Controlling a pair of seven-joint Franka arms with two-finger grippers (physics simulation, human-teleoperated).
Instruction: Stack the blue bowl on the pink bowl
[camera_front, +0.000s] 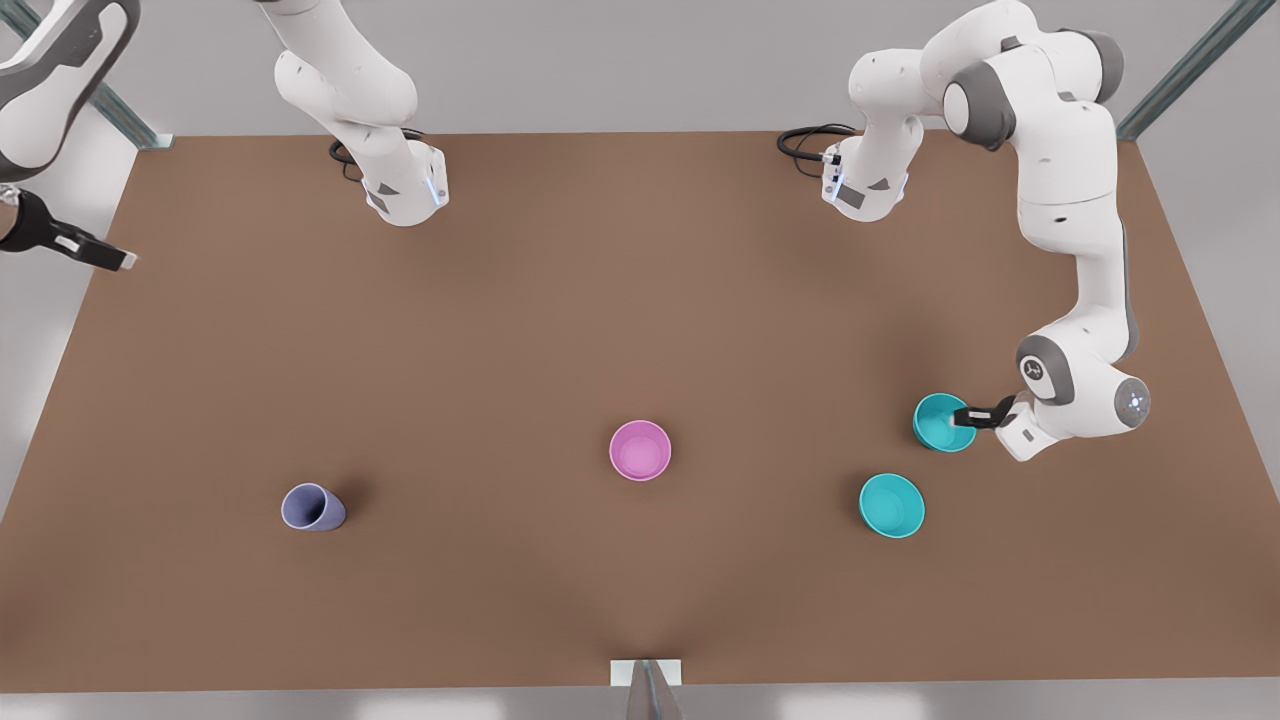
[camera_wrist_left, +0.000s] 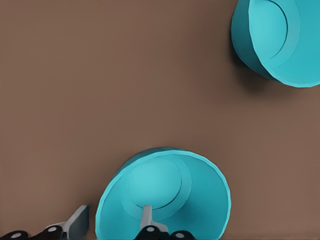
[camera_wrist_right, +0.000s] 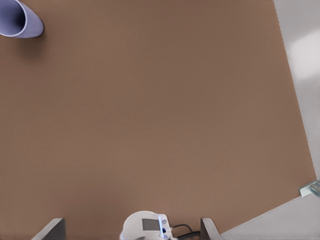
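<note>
The left gripper (camera_wrist_left: 112, 225) is chopped off by the left wrist view's frame, so you just get two fingertips, one inside the blue bowl (camera_wrist_left: 165, 197) and one outside its wall. That bowl's near rim is cut off too, and so is part of the other teal bowl (camera_wrist_left: 280, 40). In the front view, the right gripper (camera_front: 95, 255) sits past the table's (camera_front: 640, 300) edge, its arm partly out of frame.

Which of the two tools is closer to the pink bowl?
Left. The left tool straddles a blue bowl's rim, beside the other teal bowl; the right tool waits at the table's far edge.
</note>
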